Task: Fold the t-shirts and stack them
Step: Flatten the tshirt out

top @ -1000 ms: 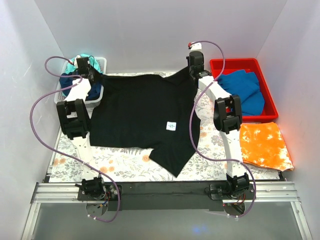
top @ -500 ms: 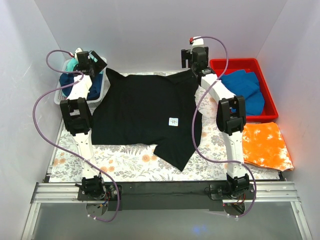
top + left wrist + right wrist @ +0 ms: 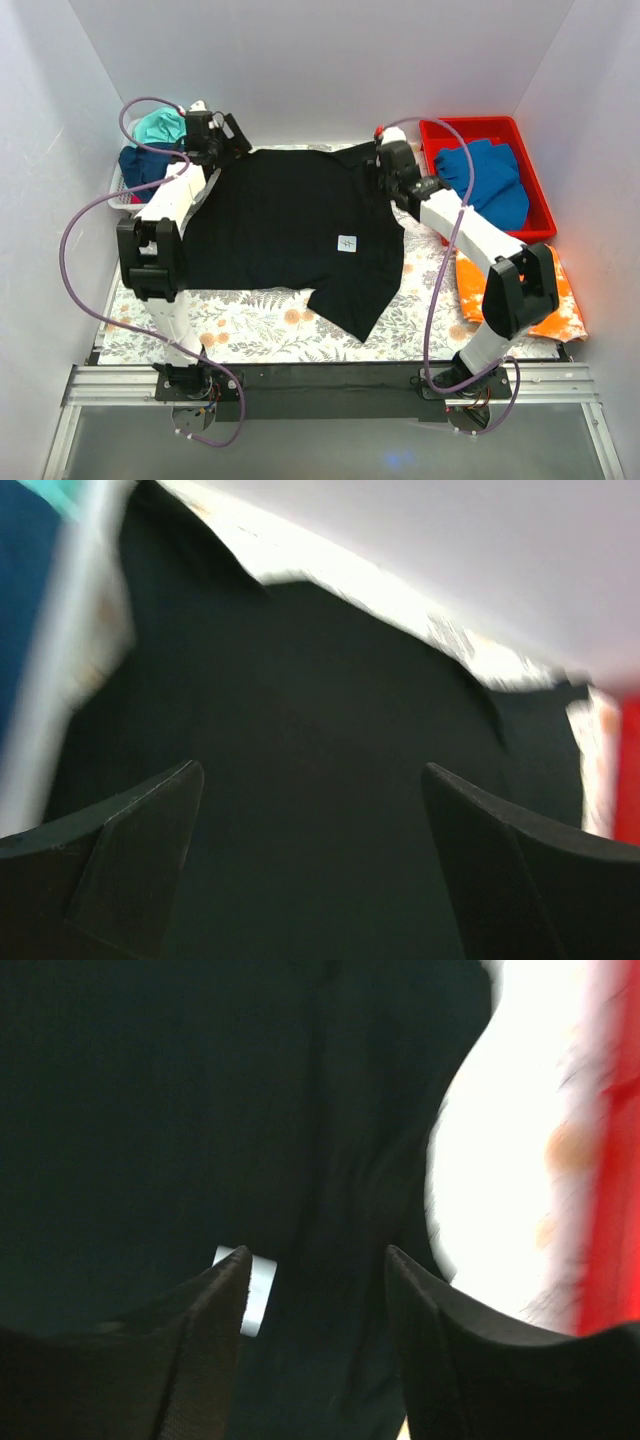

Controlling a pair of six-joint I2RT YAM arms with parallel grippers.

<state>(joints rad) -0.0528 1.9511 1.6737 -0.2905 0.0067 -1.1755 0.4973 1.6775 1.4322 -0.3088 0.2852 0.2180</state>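
Observation:
A large black t-shirt (image 3: 285, 225) lies spread flat on the printed table cloth (image 3: 250, 325), its small white label (image 3: 347, 243) facing up. My left gripper (image 3: 232, 133) hovers over the shirt's far left hem corner, open and empty. In the left wrist view the open left gripper (image 3: 312, 780) shows only black cloth (image 3: 320, 710) below it. My right gripper (image 3: 384, 172) is over the far right shoulder, open with nothing held. The right wrist view has that gripper (image 3: 317, 1255) above black cloth, with the white label (image 3: 260, 1285) beside its left finger (image 3: 205, 1320).
A red tray (image 3: 480, 124) at the far right holds a blue t-shirt (image 3: 490, 180). A mottled orange t-shirt (image 3: 555, 310) lies at the right edge, partly under my right arm. Teal (image 3: 160, 125) and navy (image 3: 140, 165) t-shirts fill a white basket (image 3: 120, 198) at the far left.
Both grippers opened and let go of the black shirt's far corners. The left gripper shifted right. The right arm's elbow swung down and right over the orange shirt.

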